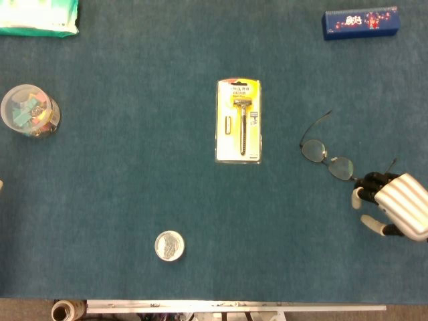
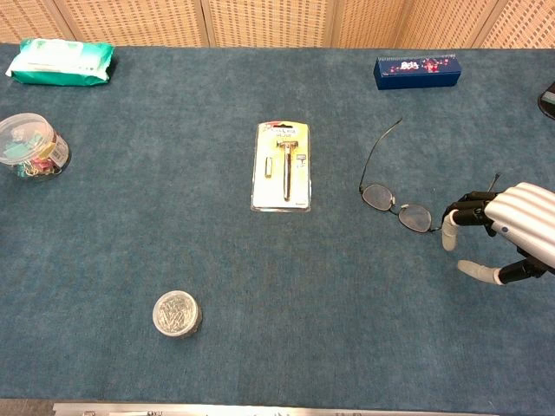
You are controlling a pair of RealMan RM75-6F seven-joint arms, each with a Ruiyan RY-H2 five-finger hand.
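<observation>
Item: thin wire-framed spectacles (image 1: 327,159) lying flat on the blue felt table (image 1: 134,174), to the right of the yellow carded razor pack (image 1: 239,121). Temples unfolded. We read the long axis as a diagonal: the lens pair runs from near the razor pack down toward our right hand (image 1: 394,212), with one temple pointing up and away. That hand hangs just beside the nearer lens, fingers (image 2: 449,236) apart and hooked downward, holding nothing, which we judge suits a pinch from above. Left hand unseen but for a fingertip.
</observation>
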